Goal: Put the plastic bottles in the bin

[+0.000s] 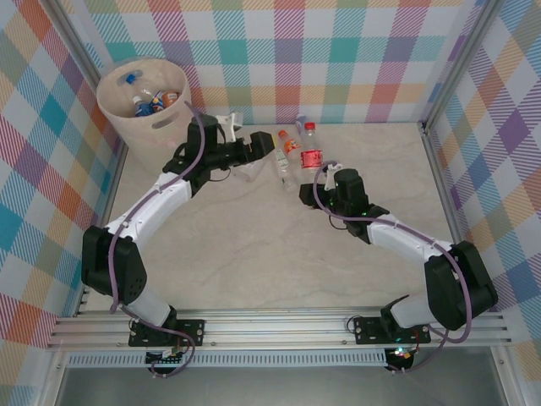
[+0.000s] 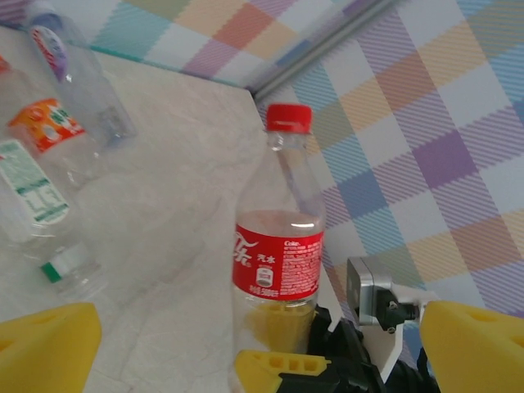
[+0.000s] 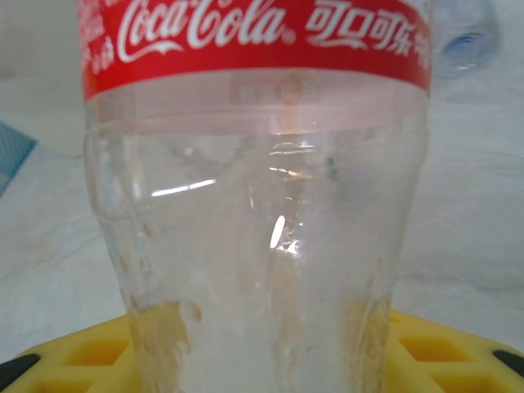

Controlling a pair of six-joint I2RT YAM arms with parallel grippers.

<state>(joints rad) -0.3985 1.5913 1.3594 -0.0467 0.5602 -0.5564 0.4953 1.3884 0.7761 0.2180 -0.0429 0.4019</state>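
Upright red-label bottle [image 2: 277,262], base tight between the right jaws; left jaws wide, empty nearby

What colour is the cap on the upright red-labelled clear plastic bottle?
The cap is red, clearest in the left wrist view.

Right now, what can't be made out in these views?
Top external: bin wall hides whatever lies beneath the top bottles.
Right wrist: Coca-Cola bottle cap cut off by the top edge; bottle behind it blurred.
Left wrist: print on the green-labelled bottle too blurred to read.
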